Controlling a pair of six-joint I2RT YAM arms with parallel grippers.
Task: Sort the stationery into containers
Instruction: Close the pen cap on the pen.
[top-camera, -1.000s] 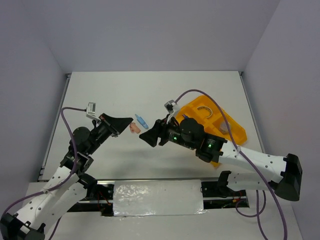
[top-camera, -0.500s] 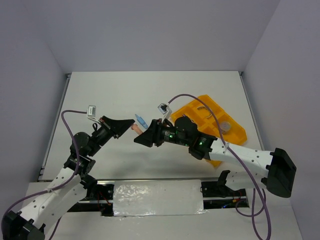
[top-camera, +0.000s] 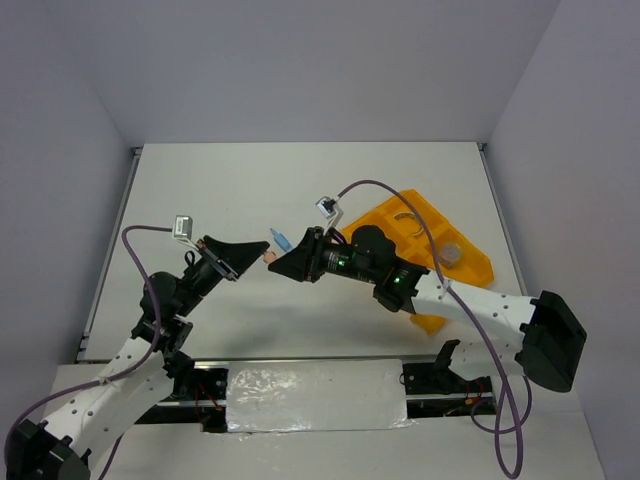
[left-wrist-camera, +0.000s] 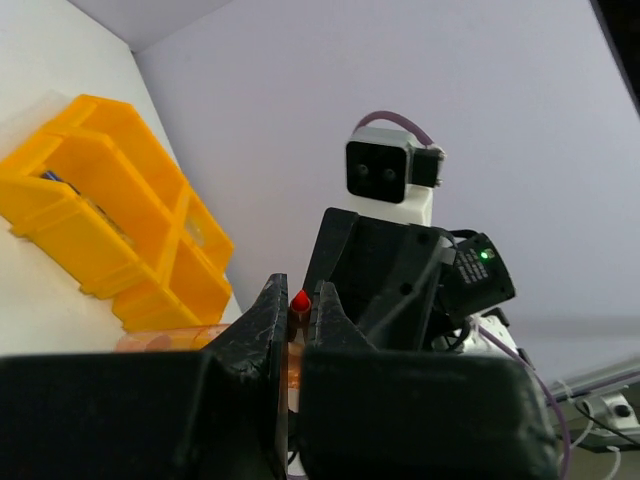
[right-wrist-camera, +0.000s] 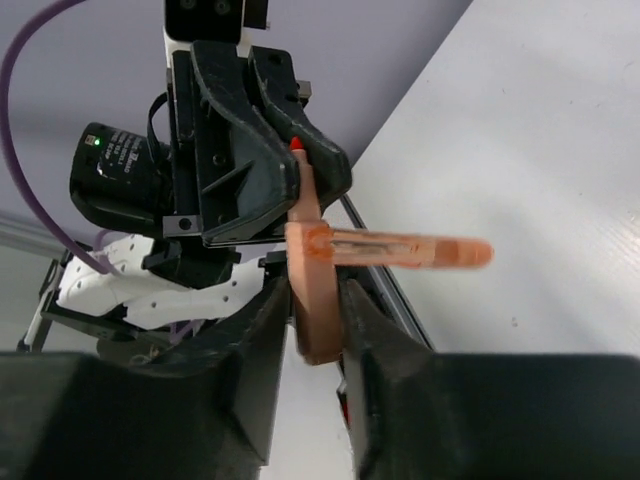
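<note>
**A:** What's the weak point here?

**B:** The handover. The left end effector (top-camera: 255, 252) is clamped fully shut on a salmon-pink pen-like plastic piece (right-wrist-camera: 307, 205). It holds the piece in the air above the white counter (top-camera: 220, 190), left of centre. The right end effector (right-wrist-camera: 317, 310) meets it tip to tip, jaws partly closed, with a pad against each side of the same piece. So both have hold of it. If the left lets go before the right's hold is firm, I'd expect the piece to drop. If the right pulls away while the left is clamped, the piece could twist or snap.

**A:** And the bit sticking out sideways?

**B:** A second salmon-pink translucent stick (right-wrist-camera: 410, 250) crosses the first just where the two end effectors meet. I can't tell whether it's joined on or merely pinched along. If it's loose, it may fall free at the release. A blue pen-like piece (top-camera: 283, 240) lies on the counter just beyond them and could get knocked.

**A:** The container?

**B:** There's one orange-yellow rectangular plastic tray (top-camera: 472, 256) on the right, divided into compartments. Its near end is hidden under the right arm, so a careless swing back could shove it. A tan tape ring (top-camera: 406, 220) sits in a far compartment, and a greyish clear round cup (top-camera: 452, 253) in one by the right rim. The left wrist view shows a dark blue item (left-wrist-camera: 55, 178) in another compartment, too small to name. Neither pink piece is in the tray yet.
</note>
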